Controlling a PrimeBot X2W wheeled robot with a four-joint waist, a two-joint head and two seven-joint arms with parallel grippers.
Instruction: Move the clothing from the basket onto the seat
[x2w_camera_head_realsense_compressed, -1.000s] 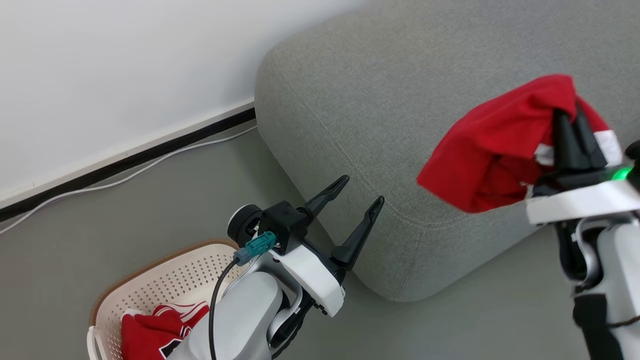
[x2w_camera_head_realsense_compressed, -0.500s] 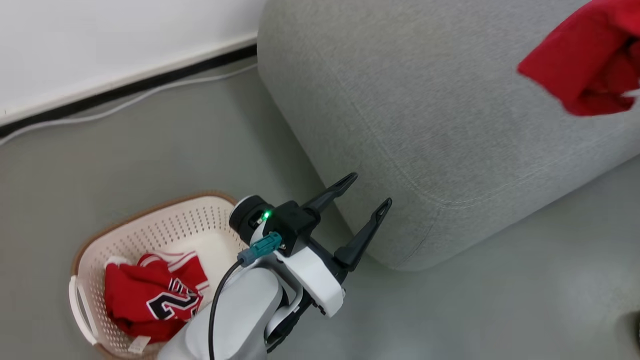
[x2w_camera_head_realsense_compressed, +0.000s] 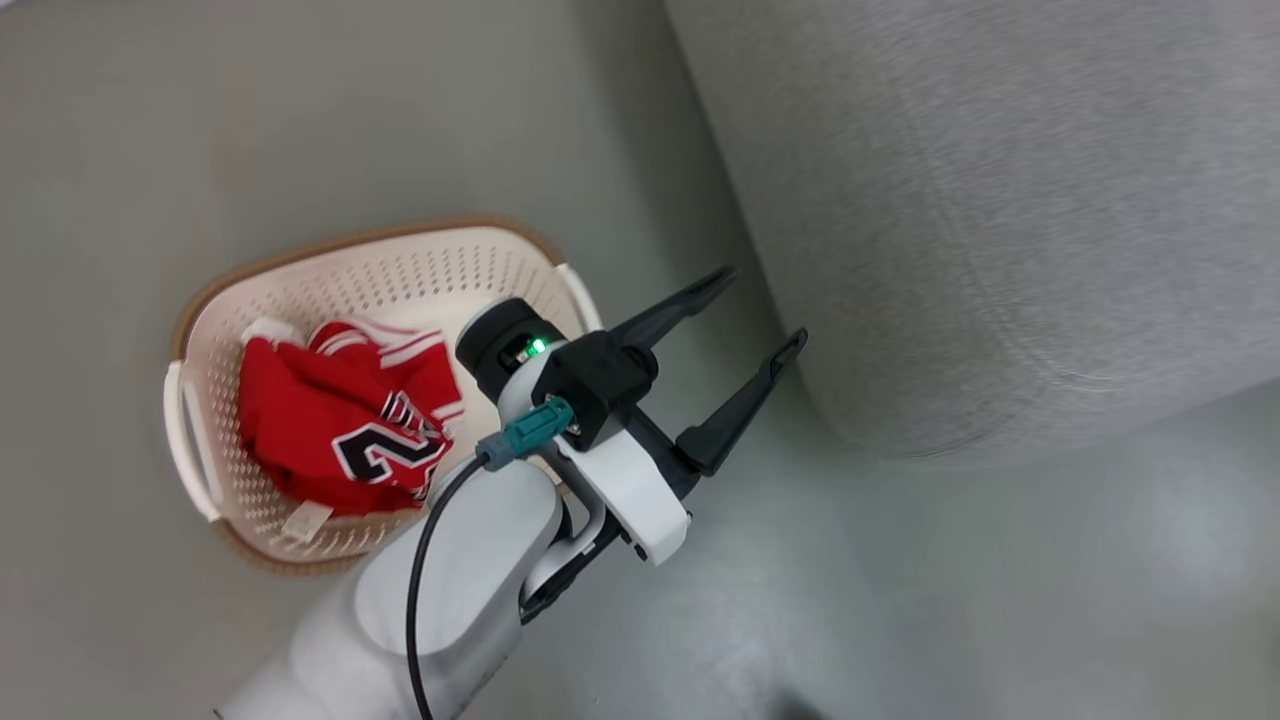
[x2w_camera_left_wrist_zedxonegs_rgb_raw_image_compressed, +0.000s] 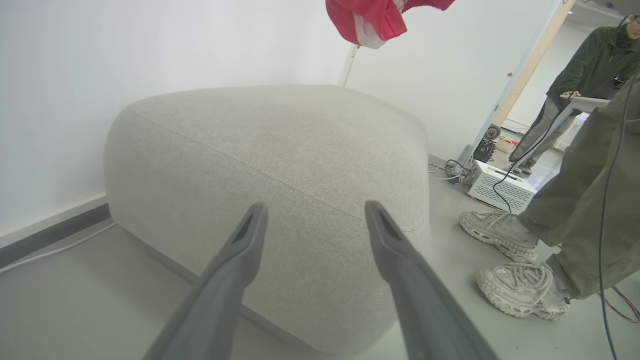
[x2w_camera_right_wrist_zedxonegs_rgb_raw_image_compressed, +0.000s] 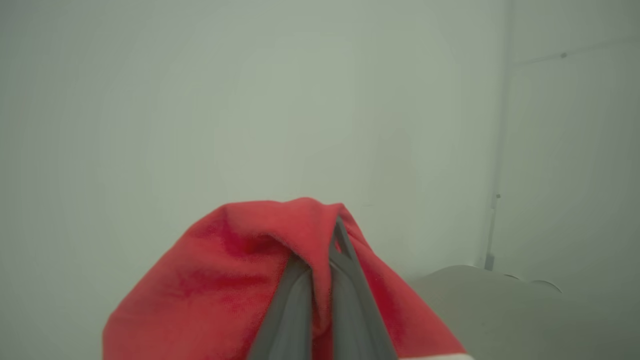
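Seat: sitting on the grey floor, its rounded corner facing the left wrist view. No clothing is lying on the part of the cushion in view.

Bystander: a person's legs and pale shoes are standing on the floor just beside the seat's right edge in the left wrist view.

Basket: standing on the floor near the seat's corner. The head camera has been swinging down and left over the last second, so the whole basket is coming into frame; the things themselves are not shifting.

Jersey: lying bunched in the basket against the wall by one white handle, number showing, nothing touching it.

Plain red garment: hanging in the air, draped over the right gripper, whose fingers are pressing together with the cloth pinched between them. It has been passing out of the head view as the camera turns. In the left wrist view it is dangling high above the seat's far edge; whether it is directly over the cushion I cannot tell.

Left gripper: hovering over the floor between basket and seat corner, fingers spread wide, gripping nothing.

Reading: one garment is nearing release and the jersey is still waiting; the head is probably lining up the next pick.
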